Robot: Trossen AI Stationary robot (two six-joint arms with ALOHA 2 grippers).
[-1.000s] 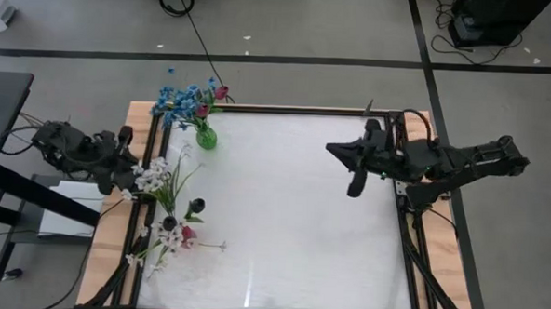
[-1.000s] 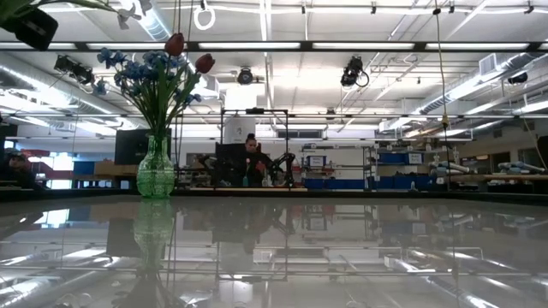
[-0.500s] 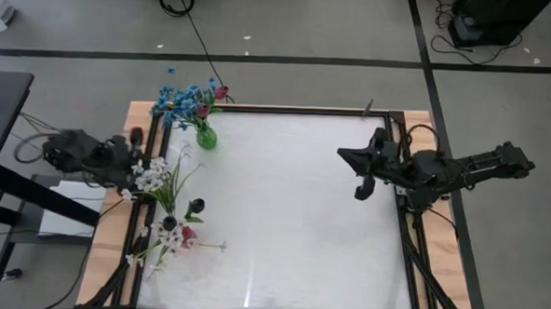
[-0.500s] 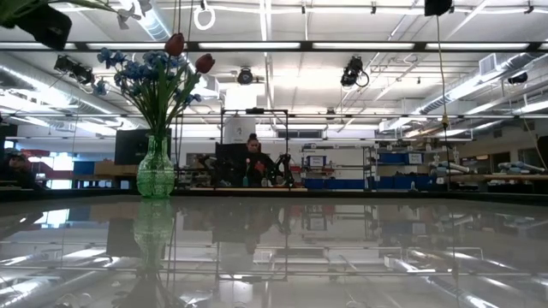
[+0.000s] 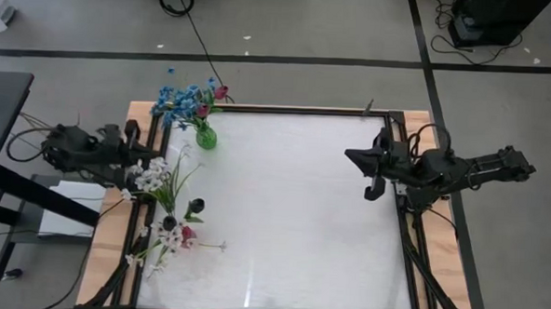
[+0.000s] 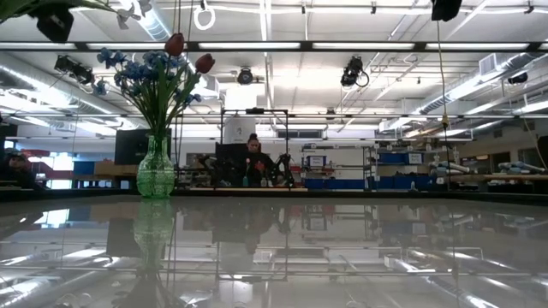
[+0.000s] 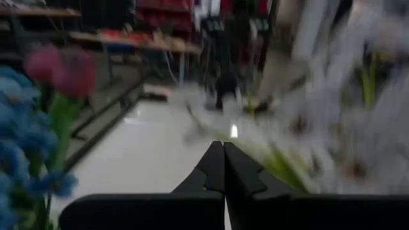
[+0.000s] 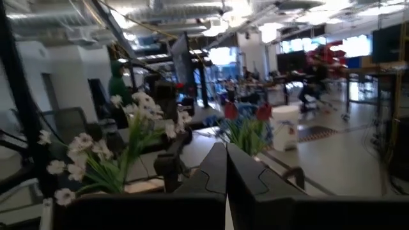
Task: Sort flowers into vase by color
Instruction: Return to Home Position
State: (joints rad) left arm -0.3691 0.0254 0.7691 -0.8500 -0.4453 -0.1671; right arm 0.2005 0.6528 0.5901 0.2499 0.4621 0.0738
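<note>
worktop (image 5: 291,220): white, smooth, super glossy, mirrors the whole room in the low view
worktop edge (image 5: 104,249): bare wood, matt
vase (image 6: 155,175): clear green glass, shiny
flowers (image 6: 141,73): matt petals, cloth-like I think
fingers (image 7: 206,171): matt black, plastic by the look
floor (image 5: 309,35): grey, smooth, dull sheen

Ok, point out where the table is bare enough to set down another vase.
Bare: the white tabletop from its middle across to the right pincer, shut near the right edge. Crowded: the left edge, where the green vase of blue flowers, the white flowers and the left pincer, shut, sit together.
</note>
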